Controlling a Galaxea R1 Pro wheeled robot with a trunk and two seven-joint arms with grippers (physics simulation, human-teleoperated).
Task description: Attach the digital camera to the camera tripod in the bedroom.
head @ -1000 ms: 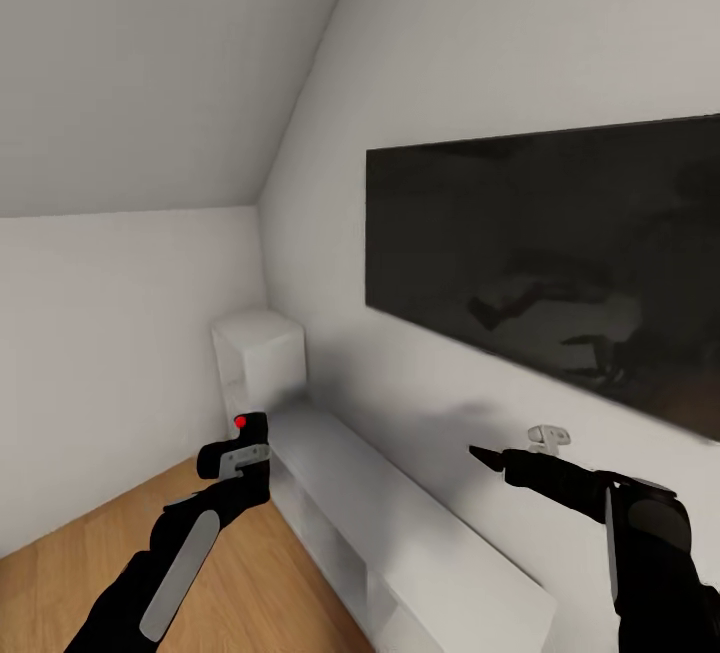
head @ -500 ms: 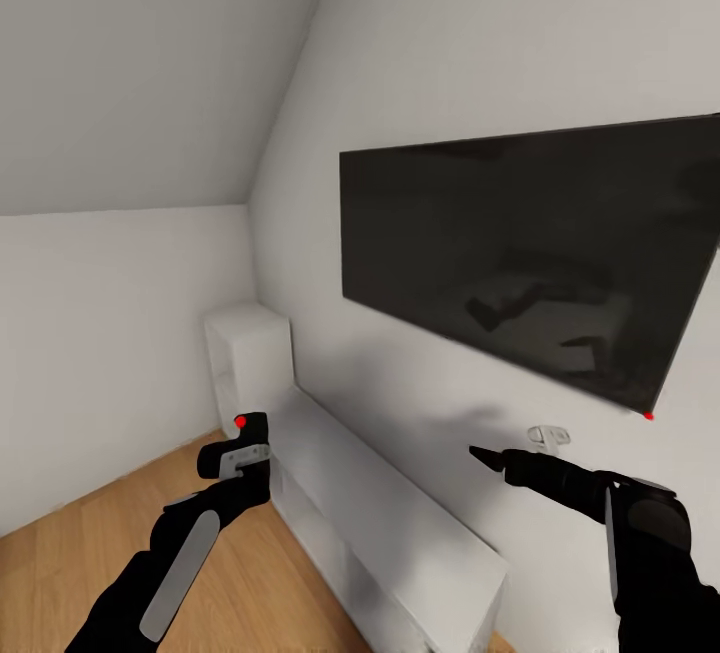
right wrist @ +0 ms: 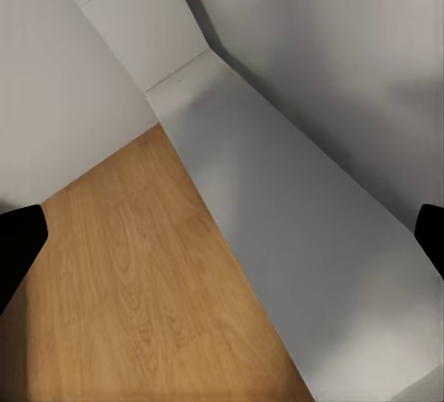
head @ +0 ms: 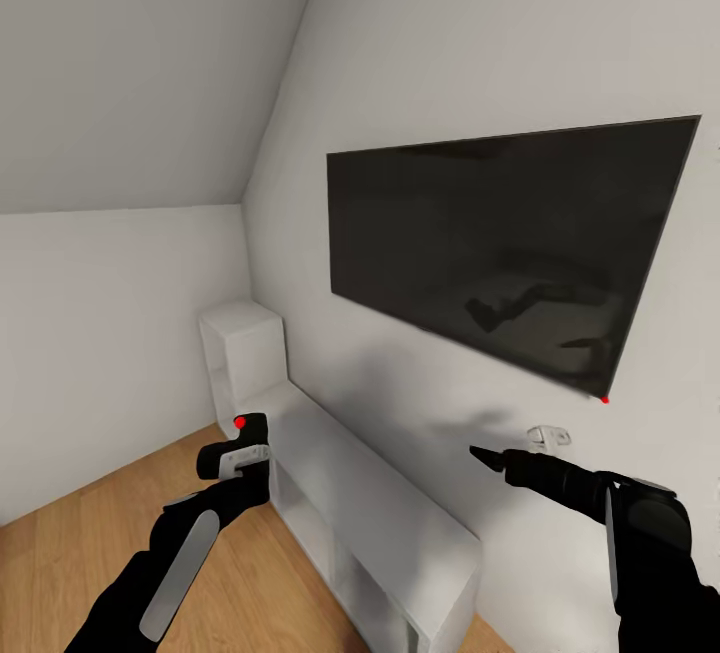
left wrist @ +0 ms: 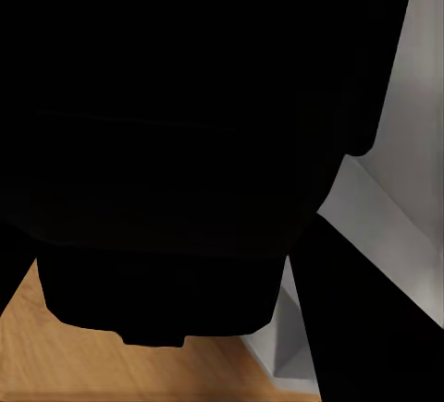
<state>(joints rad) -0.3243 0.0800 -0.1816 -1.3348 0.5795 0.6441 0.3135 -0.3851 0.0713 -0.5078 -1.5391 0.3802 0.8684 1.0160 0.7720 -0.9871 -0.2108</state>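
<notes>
The digital camera (head: 246, 432), small and black with a red dot on top, is held upright in my left gripper (head: 238, 460), which is shut on it at the lower left of the head view. In the left wrist view the camera's dark body (left wrist: 185, 143) blocks nearly everything. My right gripper (head: 488, 454) hangs at the lower right with nothing in it; the right wrist view has its fingertips (right wrist: 18, 240) far apart at the frame edges, so it is open. The camera tripod is out of view.
A large dark TV (head: 500, 253) hangs on the white wall ahead. Below it runs a low white cabinet (head: 370, 513) ending at a taller white cube shelf (head: 245, 348) in the corner. Light wood floor (head: 90, 553) lies at the left under a sloped ceiling.
The whole picture has slid left, so I have moved back and to the right; the TV's right edge and the cabinet's near end have come into sight. Both arms keep their pose.
</notes>
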